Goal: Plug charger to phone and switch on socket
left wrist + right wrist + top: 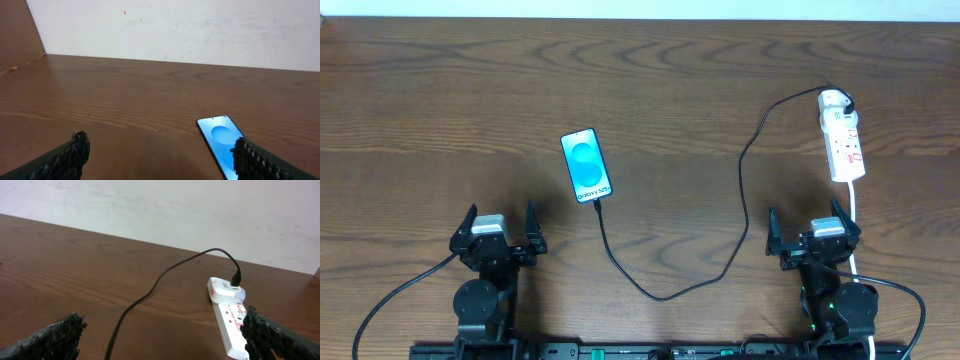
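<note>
Standby ahead of the switching step: left gripper [501,210] and right gripper [805,210] parked at the near edge of the counter [420,120], jaws spread wide, nothing held.
Phone [587,166] flat, blue screen up, ahead of the left arm; charger [665,297] looping from its near end across to the socket [844,145], just ahead of the right arm. Plug tip at the phone's near edge, seemingly seated, too small to confirm. Next, by the look of it: reach forward with the right arm, press the red-marked switch squarely, no shoving the strip, no tugging the cable.
</note>
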